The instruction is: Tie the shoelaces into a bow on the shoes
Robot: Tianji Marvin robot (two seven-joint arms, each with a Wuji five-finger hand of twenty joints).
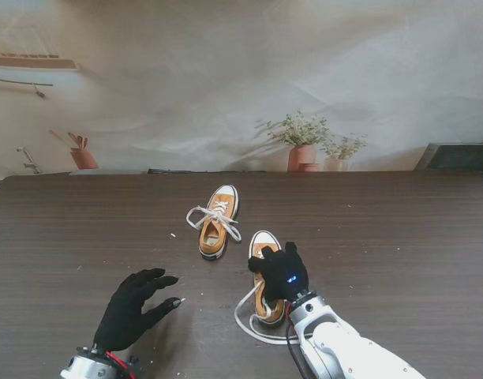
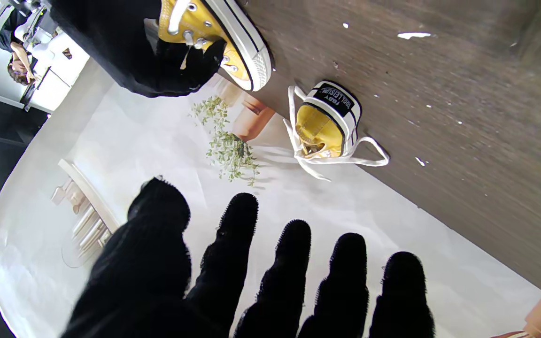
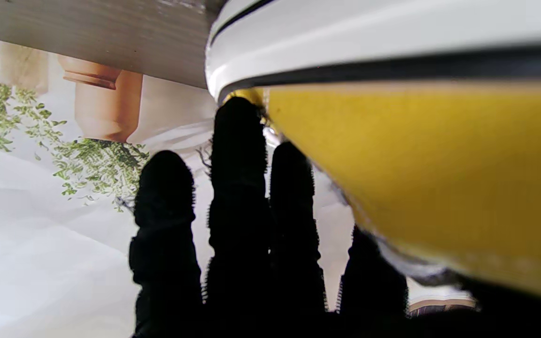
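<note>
1. Fingers (image 2: 294,263) of left hand (image 1: 131,309): spread apart, holding nothing, well left of near shoe (image 1: 267,280).
2. Right hand (image 1: 282,272): draped over near shoe, fingers alongside its yellow upper; grip on lace cannot be told.
3. Near lace (image 1: 249,320): loose, looped beside heel.
4. Far shoe (image 1: 218,223): beyond near shoe, lace (image 1: 214,215) tied in a bow.

From the stand we look down on the whole tabletop (image 1: 399,237), while the left wrist looks out past its fingers (image 2: 294,244) at both shoes, and the right wrist sits pressed against the near shoe (image 3: 416,164), shared with both.
</note>
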